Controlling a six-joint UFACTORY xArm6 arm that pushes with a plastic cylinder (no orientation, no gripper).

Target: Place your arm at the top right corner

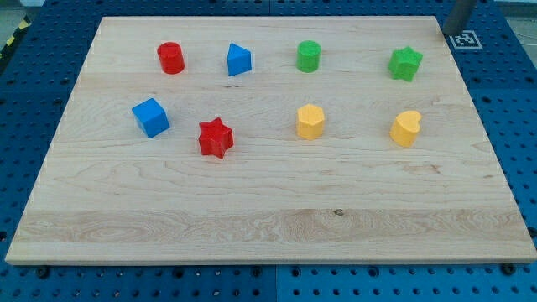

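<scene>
My tip (450, 33) is at the view's top right, just off the wooden board's (268, 235) top right corner; only the rod's lower part shows. The nearest block is the green star (405, 63), below and left of the tip and apart from it. Along the top row to the left are a green cylinder (309, 56), a blue wedge-shaped block (239, 59) and a red cylinder (170, 58). The lower row holds a blue cube (150, 117), a red star (216, 137), a yellow hexagon (310, 121) and a yellow heart (405, 127).
The board lies on a blue perforated table (520, 101). A white fiducial marker (466, 39) sits on the table right beside the tip. Yellow-black tape (12, 38) runs at the view's top left.
</scene>
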